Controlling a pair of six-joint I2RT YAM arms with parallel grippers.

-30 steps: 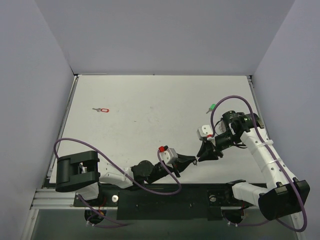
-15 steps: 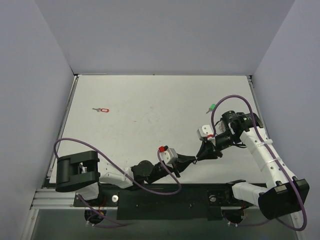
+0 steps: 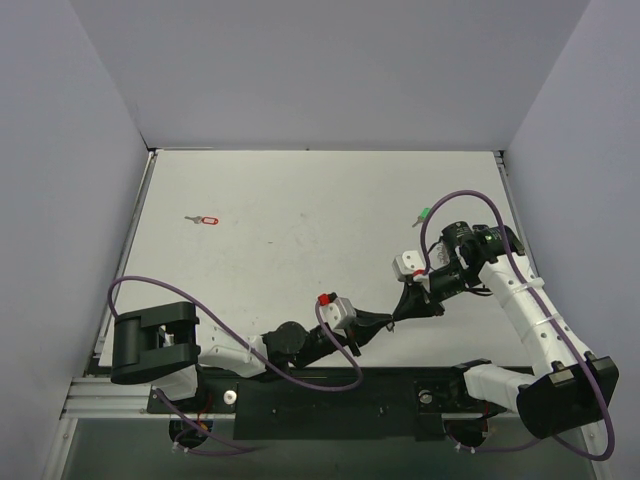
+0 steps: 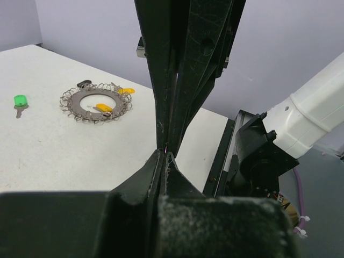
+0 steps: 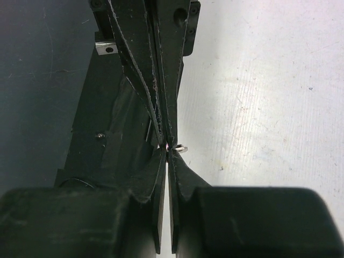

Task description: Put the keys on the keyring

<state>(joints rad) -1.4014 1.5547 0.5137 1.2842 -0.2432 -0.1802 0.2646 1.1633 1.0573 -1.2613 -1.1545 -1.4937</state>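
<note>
Pale lilac walls close in a white table [image 3: 300, 190]. From above, the left arm lies low and stretched rightward. The right arm is bent back, forearm dropping inward, so the left gripper [image 3: 386, 322] and right gripper [image 3: 403, 312] meet tip to tip. A red-headed key [image 3: 207, 220] lies far left and a green-headed key [image 3: 424, 214] lies beyond the right arm. A second ago the right jaws stood slightly apart; now they are closed.

The left wrist view shows both pairs of jaws pressed shut, nose to nose, with the keyring [image 4: 97, 105] flat on the table well behind.

The right wrist view shows a small silvery loop [image 5: 182, 148] at the joined tips; I cannot tell which gripper pinches it.
</note>
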